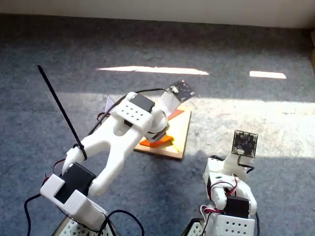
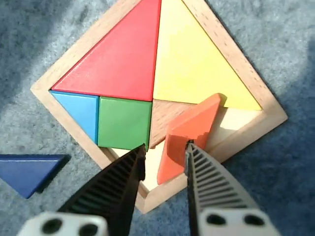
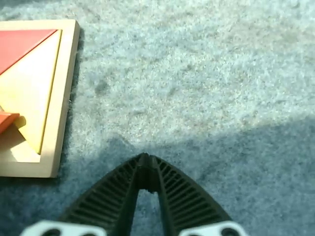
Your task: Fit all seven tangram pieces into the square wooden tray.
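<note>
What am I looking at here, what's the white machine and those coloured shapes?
These are two small robot arms on grey carpet. One picture looks down on both; the others come from a camera on each wrist, so the black prongs are that arm's gripper. The left gripper is open over a wooden tray holding a red triangle, yellow triangle, light blue triangle and green square; an orange piece lies tilted, unseated, between its fingers. A dark blue triangle lies outside. The right gripper is shut, empty.

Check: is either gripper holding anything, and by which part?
Nothing looks clamped. The left gripper straddles the nearest end of the orange piece, with a gap at one finger. The right gripper is shut, empty.
</note>
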